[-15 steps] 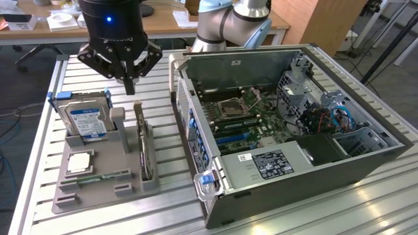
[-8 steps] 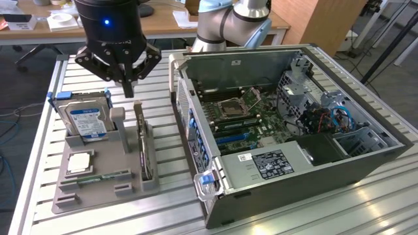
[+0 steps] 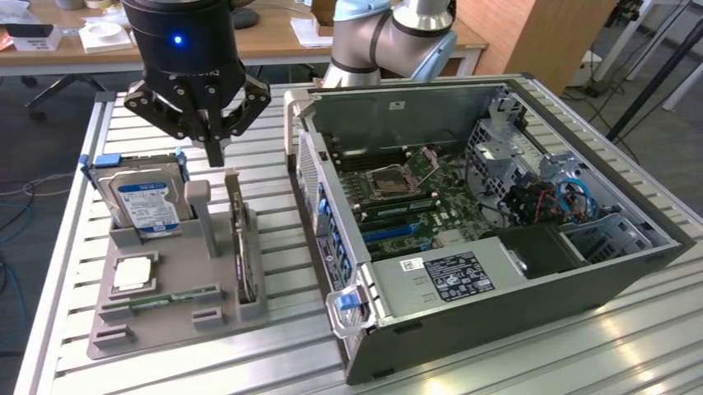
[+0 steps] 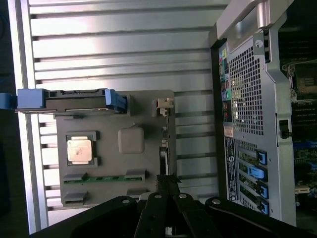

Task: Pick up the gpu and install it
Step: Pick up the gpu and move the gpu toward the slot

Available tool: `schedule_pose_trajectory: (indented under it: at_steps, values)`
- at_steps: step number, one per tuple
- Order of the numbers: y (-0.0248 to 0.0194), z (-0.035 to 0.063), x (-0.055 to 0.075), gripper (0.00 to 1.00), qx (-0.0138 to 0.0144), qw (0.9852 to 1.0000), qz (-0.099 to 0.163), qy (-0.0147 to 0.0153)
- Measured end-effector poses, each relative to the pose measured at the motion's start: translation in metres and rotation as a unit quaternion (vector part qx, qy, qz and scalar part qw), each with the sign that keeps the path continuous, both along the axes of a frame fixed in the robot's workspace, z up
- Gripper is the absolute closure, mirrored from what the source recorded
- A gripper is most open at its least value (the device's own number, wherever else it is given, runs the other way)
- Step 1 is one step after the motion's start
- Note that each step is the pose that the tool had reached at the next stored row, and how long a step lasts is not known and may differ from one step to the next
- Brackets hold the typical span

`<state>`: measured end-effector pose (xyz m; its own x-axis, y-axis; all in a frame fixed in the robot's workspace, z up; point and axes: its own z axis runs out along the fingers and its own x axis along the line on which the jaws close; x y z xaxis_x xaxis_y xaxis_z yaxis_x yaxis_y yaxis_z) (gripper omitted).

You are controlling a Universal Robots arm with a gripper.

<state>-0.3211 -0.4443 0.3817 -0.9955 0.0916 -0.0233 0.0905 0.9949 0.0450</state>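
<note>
Black end effector hovers w/ fingers pinched together, empty, just above gpu. Thin flat card stands on edge in matte grey holder on ribbed alu table, beside open metal PC case.

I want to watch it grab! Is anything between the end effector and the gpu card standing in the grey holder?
Nothing visible is. The black end effector hangs close above the thin brownish gpu card, which stands on edge in the grey plastic holder. Only air shows between them.
</note>
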Motion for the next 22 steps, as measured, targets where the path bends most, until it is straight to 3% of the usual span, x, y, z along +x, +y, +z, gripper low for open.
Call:
schedule_pose_trajectory:
  at_steps: [11,17,22]
  values:
    - [0.0,0.0,0.0,0.89,0.0,1.0,0.0,0.0]
    - [0.0,0.0,0.0,0.65,0.0,1.0,0.0,0.0]
    - [0.0,0.0,0.0,0.59,0.0,1.0,0.0,0.0]
